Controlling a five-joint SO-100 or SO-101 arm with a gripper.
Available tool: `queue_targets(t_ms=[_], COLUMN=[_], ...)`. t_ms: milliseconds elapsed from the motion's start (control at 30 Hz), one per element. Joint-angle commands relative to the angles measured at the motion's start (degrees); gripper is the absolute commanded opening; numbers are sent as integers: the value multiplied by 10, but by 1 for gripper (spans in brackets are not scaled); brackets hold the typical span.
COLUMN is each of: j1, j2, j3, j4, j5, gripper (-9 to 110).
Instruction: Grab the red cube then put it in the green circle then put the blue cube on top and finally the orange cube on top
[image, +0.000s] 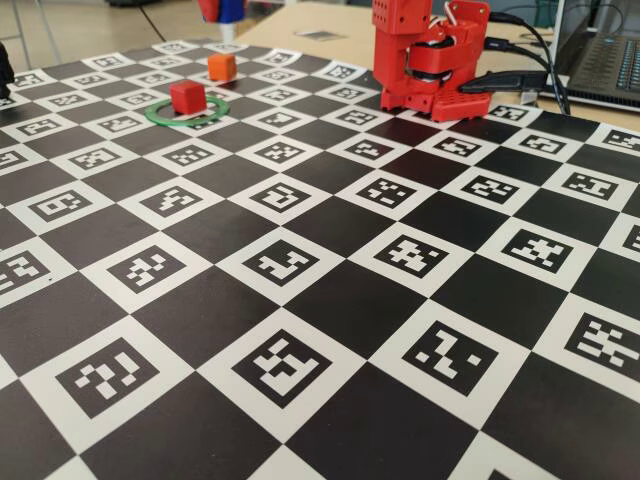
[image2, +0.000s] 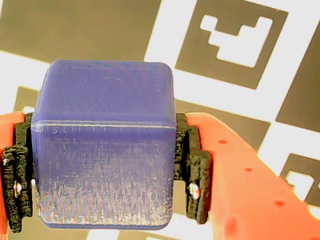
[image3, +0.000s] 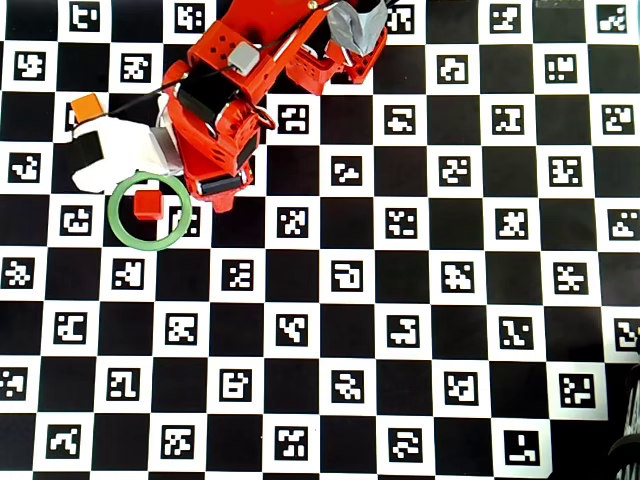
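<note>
red cube (image3: 150, 204): flat matte red, darker than the orange one
green circle (image3: 149, 210): plain green ring
blue cube (image2: 105, 145): deep blue, kinda purplish, fine lined texture on its faces
orange cube (image3: 87, 106): bright orange
end effector (image2: 102, 170): orange-red fingers with black pads
desk (image3: 400, 330): black and white checkerboard, a little black pixel marker in every white square

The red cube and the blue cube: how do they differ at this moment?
The red cube rests on the board inside the green circle; the blue cube is clamped between the pads of the tool, outside the ring. The red cube stands free, touched by nothing; the blue one is gripped on two sides. Both are plain cubes.
</note>
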Motion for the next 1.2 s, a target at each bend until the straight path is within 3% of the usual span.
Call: queue_targets(t_ms=[0, 600, 1167], j1=[19, 118, 128], j2=[-11, -171, -210], j3=[-87, -230, -134], j4=[33, 49, -89], j5=[12, 24, 10], gripper=[4, 4, 4])
